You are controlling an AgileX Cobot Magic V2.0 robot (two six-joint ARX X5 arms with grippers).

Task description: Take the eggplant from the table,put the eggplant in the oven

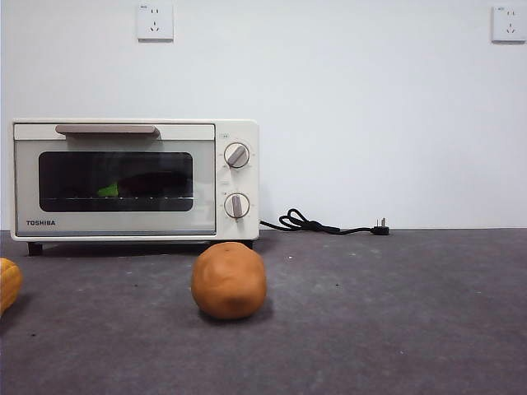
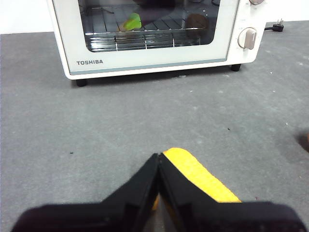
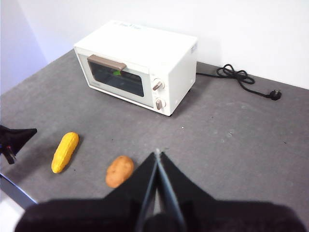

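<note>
The eggplant (image 1: pixel 152 183) lies on the wire rack inside the oven (image 1: pixel 132 181), behind its closed glass door, green cap toward the left. Both tools are empty with jaws pressed together: the left tool (image 2: pixel 158 159) hangs just above a yellow corn cob (image 2: pixel 198 174) on the table (image 1: pixel 395 313), the right tool (image 3: pixel 158 154) high above a potato (image 3: pixel 119 170).
</note>
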